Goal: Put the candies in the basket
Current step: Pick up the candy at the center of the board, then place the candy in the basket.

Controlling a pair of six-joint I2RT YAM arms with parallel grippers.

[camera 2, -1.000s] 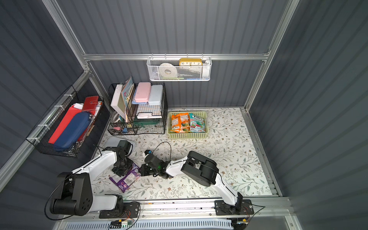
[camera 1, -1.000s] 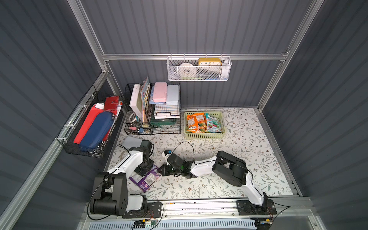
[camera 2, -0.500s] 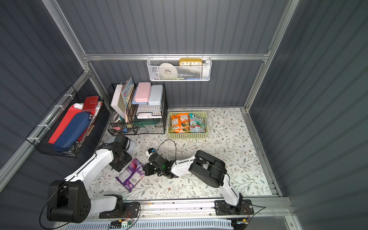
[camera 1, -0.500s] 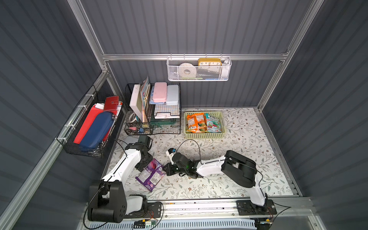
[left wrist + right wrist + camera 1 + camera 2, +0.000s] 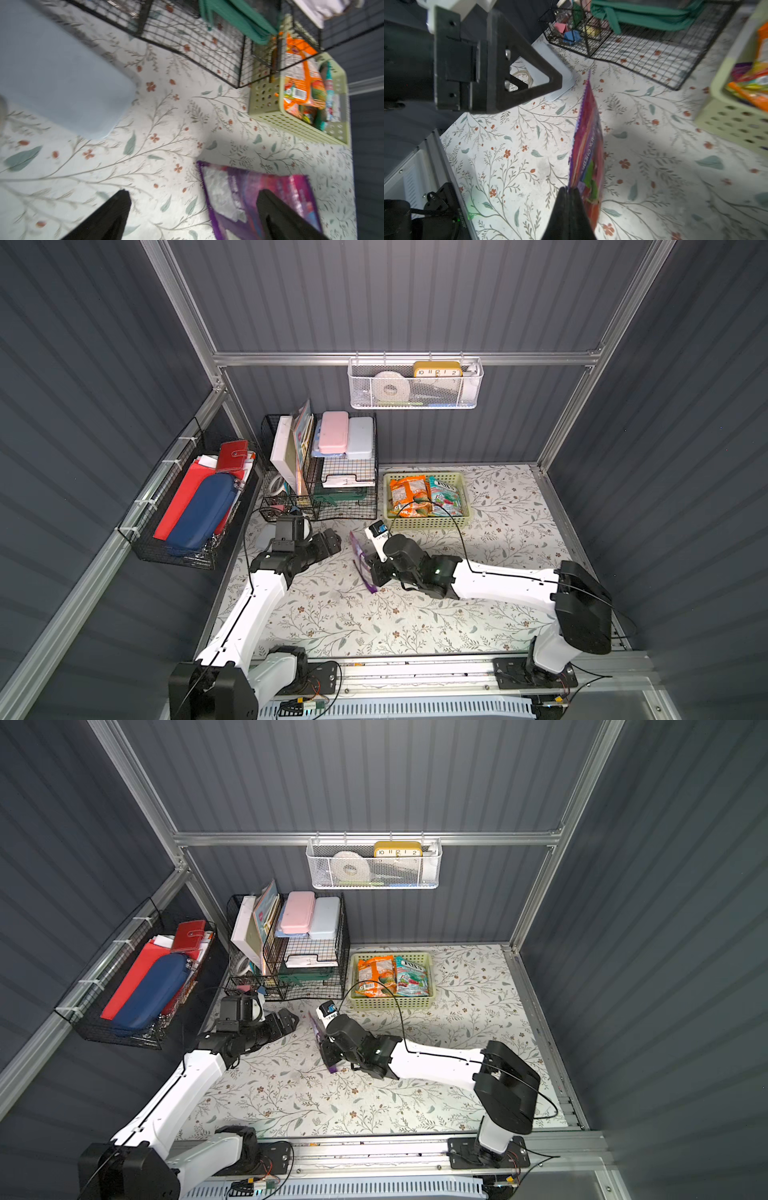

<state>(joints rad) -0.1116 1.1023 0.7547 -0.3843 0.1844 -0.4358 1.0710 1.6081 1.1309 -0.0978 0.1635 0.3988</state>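
Left gripper point(image 5: 194, 192) has let go, jaws wide; right gripper point(image 5: 569, 192) pinches the purple candy bag point(image 5: 588, 145), now apparently lifted edge-up.

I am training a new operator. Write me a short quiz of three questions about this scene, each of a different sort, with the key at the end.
1. True or false: the left hand is open and holds nothing.
2. What does the right hand hold? A) an orange bag B) the purple candy bag C) nothing
3. Fill in: in the basket, next to the orange bags, the bag with white lettering is ___ in colour.

Key
1. True
2. B
3. Teal: the teal bag
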